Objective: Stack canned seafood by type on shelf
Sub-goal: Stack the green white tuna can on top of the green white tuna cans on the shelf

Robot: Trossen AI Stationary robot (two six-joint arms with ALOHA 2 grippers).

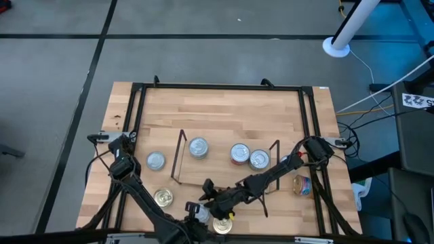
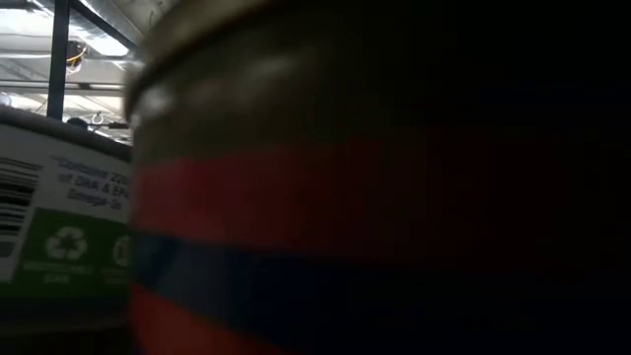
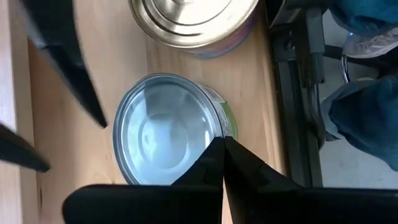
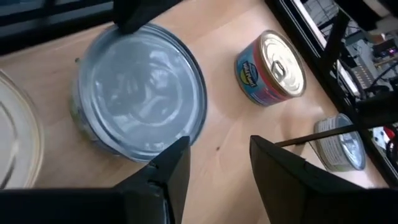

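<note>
**Silver tin at the front edge, both grippers beside it**

Dark fingers of the left gripper point(image 3: 222, 163) are pressed together tip to tip, holding nothing; their point rests at the rim of a silver-topped tin point(image 3: 168, 130) with a green side label, though whether it actually touches the rim is hard to judge. Just beyond that tin sits a gold-topped tin point(image 3: 193, 22), close to the table's black frame edge.

The right gripper point(image 4: 217, 168) stands partly open with nothing between its fingers, hovering next to the same silver-topped tin point(image 4: 143, 93). An upright tin, blue and red on the label with a gold pull-tab end, stands near it on the wood, and another silver tin point(image 4: 339, 146) shows farther off behind a black wire upright.

From above, both grippers meet at the table's front edge, the left gripper point(image 1: 196, 211) beside the right gripper point(image 1: 215, 200), with a gold-topped tin point(image 1: 222, 226) just below them. The shelf point(image 1: 227, 169) carries three silver-topped tins point(image 1: 198, 147) between its wire ends. Another silver tin point(image 1: 156, 160) and a gold one point(image 1: 163, 197) sit on the table point(image 1: 224, 108) to its left, and a labelled tin point(image 1: 302, 184) lies to its right.

The low view is filled by a very close red and blue tin point(image 2: 375, 197).
</note>
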